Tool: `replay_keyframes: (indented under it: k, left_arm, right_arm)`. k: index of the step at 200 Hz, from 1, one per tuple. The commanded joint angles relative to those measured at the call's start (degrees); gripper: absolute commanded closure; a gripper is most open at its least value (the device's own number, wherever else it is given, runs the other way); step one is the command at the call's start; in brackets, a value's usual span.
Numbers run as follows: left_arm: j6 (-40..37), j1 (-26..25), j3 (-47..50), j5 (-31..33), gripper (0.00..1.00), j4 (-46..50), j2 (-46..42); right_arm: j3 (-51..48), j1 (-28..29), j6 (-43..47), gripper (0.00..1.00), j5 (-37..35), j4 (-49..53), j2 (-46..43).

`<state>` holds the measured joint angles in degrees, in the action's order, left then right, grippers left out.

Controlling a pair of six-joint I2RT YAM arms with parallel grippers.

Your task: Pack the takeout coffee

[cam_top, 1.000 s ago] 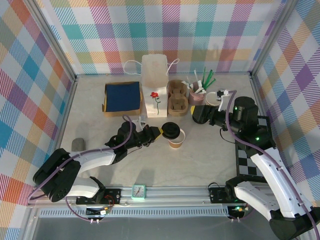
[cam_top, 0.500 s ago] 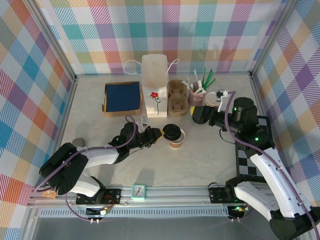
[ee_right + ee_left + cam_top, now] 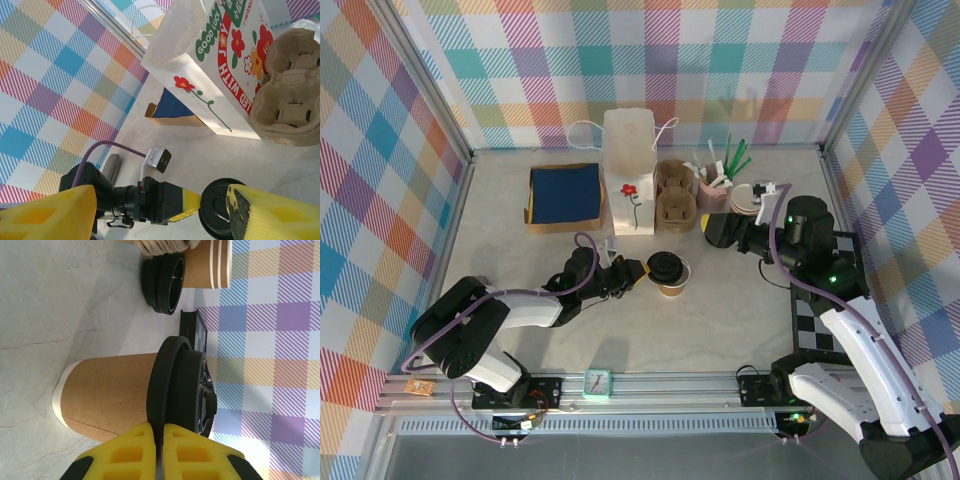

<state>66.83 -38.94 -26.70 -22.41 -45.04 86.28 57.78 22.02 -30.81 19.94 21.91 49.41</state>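
Observation:
The takeout coffee (image 3: 668, 273) is a kraft-brown paper cup (image 3: 110, 390) standing mid-table with a round black lid (image 3: 175, 385) over its mouth. A sliver of the cup's white rim shows at the lid's right in the top view. My left gripper (image 3: 642, 270) reaches in low from the left, its yellow fingers (image 3: 135, 447) shut on the lid's rim. The lid (image 3: 220, 207) and that gripper also show in the right wrist view. My right gripper (image 3: 715, 230) hovers behind and to the right of the cup, open with nothing between its fingers (image 3: 50, 215).
A white flowered paper bag (image 3: 630, 170) stands at the back with a pulp cup carrier (image 3: 674, 195) beside it. Further back are a box of blue napkins (image 3: 563, 195), a cup of straws (image 3: 713, 185), stacked brown cups (image 3: 210, 265) and loose black lids (image 3: 162, 282). A checkered mat (image 3: 820, 310) lies right.
The left gripper has slid the black lid from the cup's upper-left edge to sit more squarely over its mouth. The right arm has stayed still.

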Motion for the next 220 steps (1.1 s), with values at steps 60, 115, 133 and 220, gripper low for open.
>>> replay_keyframes:
  k: [60, 115, 133, 220]
  left_arm:
    - [0.5, -0.7, 0.2, -1.4, 0.88, -3.3, 1.7]
    - [0.8, -0.7, 0.2, -1.8, 0.87, -4.7, 2.6]
    - [0.9, -0.8, 0.1, -1.8, 0.86, -5.0, 2.7]
    - [0.6, -1.1, -0.5, -2.2, 0.82, -5.2, 3.2]
  right_arm:
    - [-1.0, -0.6, -0.2, 0.30, 0.3, -2.7, -1.2]
    - [-1.3, -0.6, -0.5, 0.30, 0.4, -3.1, -1.2]
    - [-1.2, -0.6, -0.7, 0.30, 0.5, -3.3, -1.2]
    - [-1.7, -0.7, -1.0, 0.30, 0.3, -3.4, -1.6]
